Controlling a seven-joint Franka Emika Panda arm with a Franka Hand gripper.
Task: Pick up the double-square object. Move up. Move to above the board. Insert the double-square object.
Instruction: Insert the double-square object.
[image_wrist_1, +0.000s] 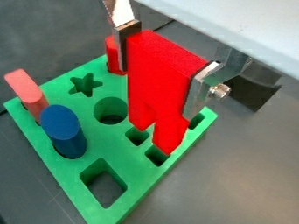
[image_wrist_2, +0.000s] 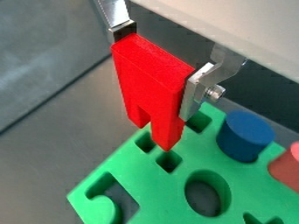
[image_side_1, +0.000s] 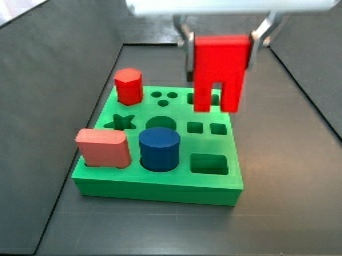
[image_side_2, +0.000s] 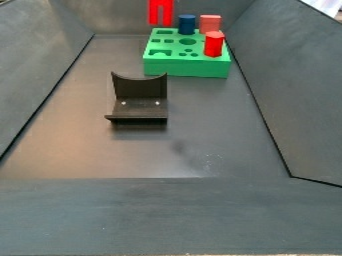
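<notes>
From my remote station I see the gripper (image_wrist_1: 163, 63) above the board (image_side_1: 114, 182), its two flat silver fingers (image_wrist_1: 121, 19) closed onto the narrow sides of the double-square object (image_wrist_1: 160, 77), which fills the gap between them. The fingers press on the upper part of the red block, one on each narrow side, and the block hangs down from them. Its long axis stands upright, roughly square to the board's top face, and the stepped end with two legs of about equal length points down. In a wrist view one leg lines up with a small square hole in the board (image_wrist_2: 111, 188), but its tip is still above the board. In a side view the double-square object (image_side_1: 221, 68) stands over the far half of the board, beside the row of small holes. Also on the board are a red hexagonal prism (image_side_1: 128, 86) at a far corner, a blue cylinder (image_side_1: 160, 149) near the front edge, and a salmon-pink block (image_side_1: 103, 148) at a front corner just beside the cylinder. In a side view the fixture (image_side_2: 138, 98) stands on the dark floor, well apart from the board (image_side_2: 187, 62) and nearer the camera.
</notes>
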